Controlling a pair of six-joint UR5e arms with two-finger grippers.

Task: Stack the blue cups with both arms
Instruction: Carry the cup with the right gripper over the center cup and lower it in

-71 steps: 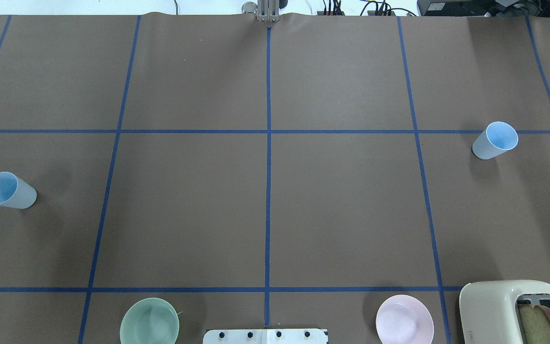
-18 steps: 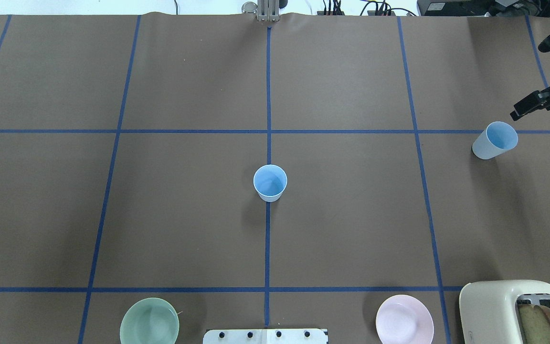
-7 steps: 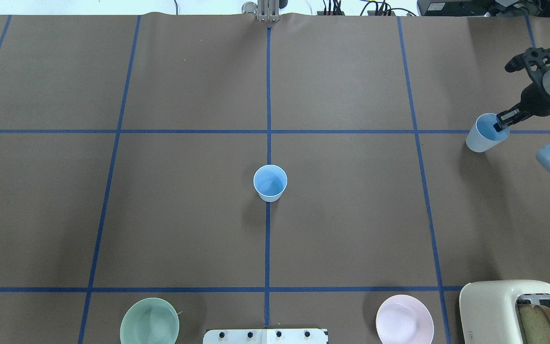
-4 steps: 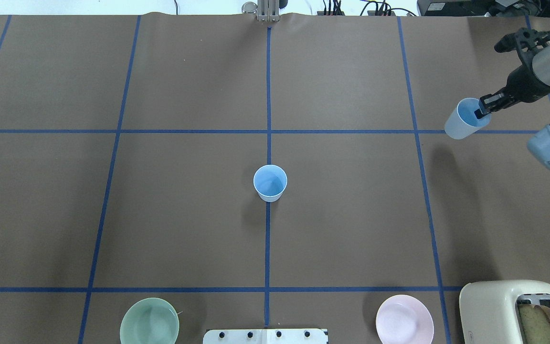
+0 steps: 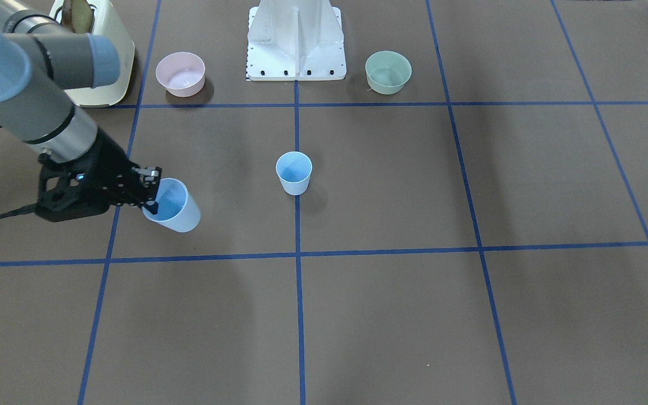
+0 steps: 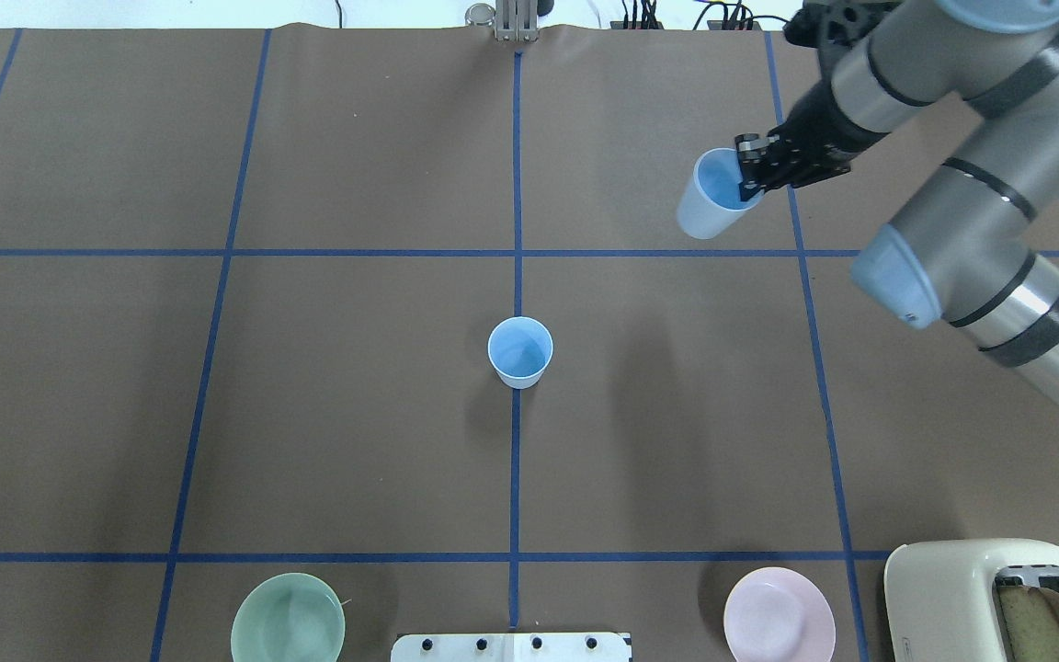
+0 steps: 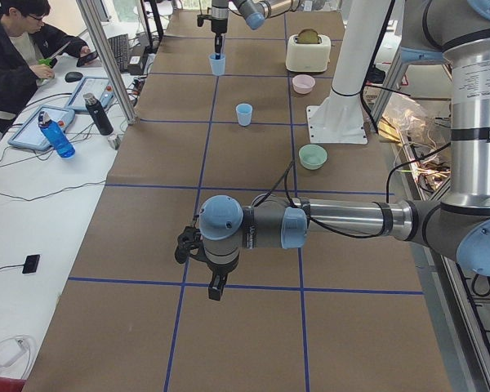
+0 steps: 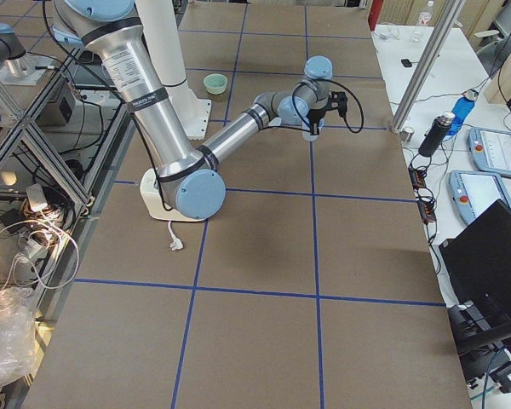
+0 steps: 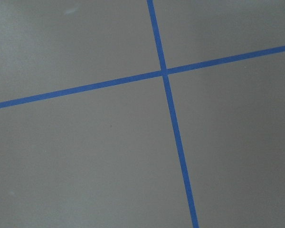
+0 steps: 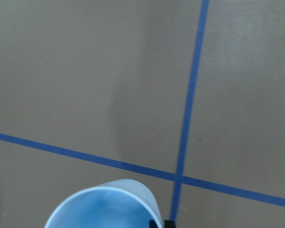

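Cups first: one blue cup (image 6: pixel 519 351) is parked upright dead centre of the overhead frame, right on the middle tape line (image 6: pixel 516 460) of the brown table (image 6: pixel 355 414), with nothing touching it. The other blue cup (image 6: pixel 709 200) is found in the upper right of that frame, pinched at its rim by the right gripper (image 6: pixel 750 175). Its jaws are closed down to about the thickness of the cup wall, one finger dipped into the bright blue inside and one left outside. That cup is tilted a bit and looks to be held clear of the table, going by the shadow cast well apart from it. In the front-facing view it's seen at centre left, well apart from the middle one. From the right wrist camera only its rim is caught at the bottom edge, beside a tape crossing.

Left gripper (image 7: pixel 216 286) is only shown in the side view, low in the frame, pointed down over bare table; whether it's open or closed can't be told. Mint-green bowl (image 6: pixel 288 618), pink bowl (image 6: pixel 779 614) and cream toaster (image 6: pixel 989 598) are lined up along the bottom edge of the overhead shot.
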